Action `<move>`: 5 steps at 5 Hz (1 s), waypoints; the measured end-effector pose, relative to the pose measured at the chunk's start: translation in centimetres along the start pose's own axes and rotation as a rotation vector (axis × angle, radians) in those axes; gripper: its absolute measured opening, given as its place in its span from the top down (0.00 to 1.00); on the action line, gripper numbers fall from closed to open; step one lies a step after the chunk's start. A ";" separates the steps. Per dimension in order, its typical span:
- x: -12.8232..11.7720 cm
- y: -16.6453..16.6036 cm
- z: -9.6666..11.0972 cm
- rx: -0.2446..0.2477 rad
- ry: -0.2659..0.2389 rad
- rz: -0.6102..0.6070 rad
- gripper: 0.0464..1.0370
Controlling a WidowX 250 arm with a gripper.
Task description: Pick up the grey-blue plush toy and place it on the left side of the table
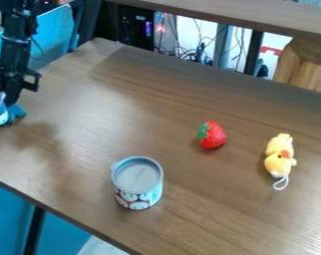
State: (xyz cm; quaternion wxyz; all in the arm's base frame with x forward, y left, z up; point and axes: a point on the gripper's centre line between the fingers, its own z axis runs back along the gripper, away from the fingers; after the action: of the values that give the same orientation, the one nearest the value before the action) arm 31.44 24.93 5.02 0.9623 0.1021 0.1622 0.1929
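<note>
Claw [3, 94] at nine o'clock in view appears clamped on the blue-and-white toy [1, 116], so grasping looks done and release undone, though any lift is unclear; outward on the desk [210, 199], the tin [138, 182] stands near seven, the strawberry [214, 135] at three, the yellow plush [279, 160] toward four.

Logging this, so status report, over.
Black gripper at view's left edge, right at blue-and-white toy. Clear of both: round patterned cup, red green-leafed strawberry, yellow plush toy.
</note>
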 end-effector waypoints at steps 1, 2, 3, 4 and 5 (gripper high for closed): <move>-1.0 -0.7 3.2 -0.101 -0.112 -0.034 0.47; -3.4 -1.8 6.3 -0.150 -0.231 -0.091 0.15; -5.3 -4.4 8.2 -0.133 -0.310 -0.174 0.03; -6.8 -8.5 8.2 -0.141 -0.316 -0.269 0.03; -8.4 -13.0 8.5 -0.154 -0.342 -0.362 0.03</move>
State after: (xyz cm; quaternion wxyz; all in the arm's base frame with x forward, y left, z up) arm 31.52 8.59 11.82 0.9995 0.0289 -0.0021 0.0095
